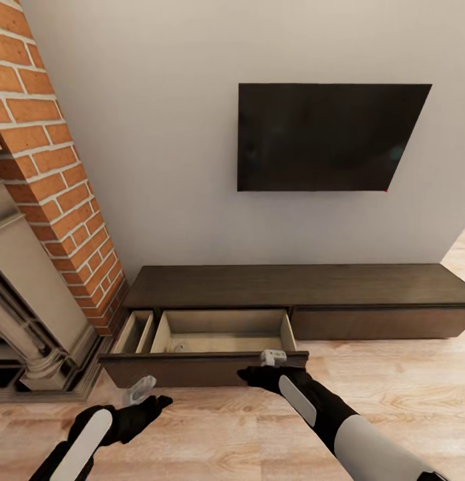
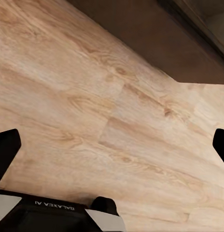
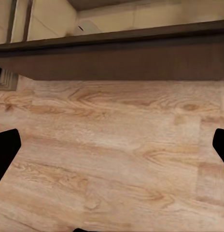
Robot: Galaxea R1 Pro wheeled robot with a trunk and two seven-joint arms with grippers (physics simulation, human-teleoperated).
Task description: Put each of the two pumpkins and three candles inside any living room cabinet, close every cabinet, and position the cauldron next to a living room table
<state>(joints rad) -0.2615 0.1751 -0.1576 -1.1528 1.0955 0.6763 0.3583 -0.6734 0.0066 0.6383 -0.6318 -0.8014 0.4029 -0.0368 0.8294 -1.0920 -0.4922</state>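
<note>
The cabinet [image 1: 299, 286] runs low and dark brown along the wall. Its left drawer [image 1: 206, 367] is pulled out over the floor and has a pale beige inside. A small pale squat thing that looks like a candle [image 1: 179, 347] lies in the drawer, and it is also in the right wrist view [image 3: 85, 28]. My right gripper [image 1: 272, 359] hovers open at the top edge of the drawer front, holding nothing [image 3: 112, 145]. My left gripper [image 1: 139, 391] is open over the floor in front of the drawer [image 2: 112, 145]. The pumpkins, cauldron and table are out of view.
A black TV [image 1: 326, 137] hangs on the wall above the cabinet. A brick column [image 1: 52, 174] and a stone fireplace surround [image 1: 25, 314] stand close on the left. The cabinet's right drawer front [image 1: 383, 323] is shut. Light wood floor [image 1: 393, 387] spreads to the right.
</note>
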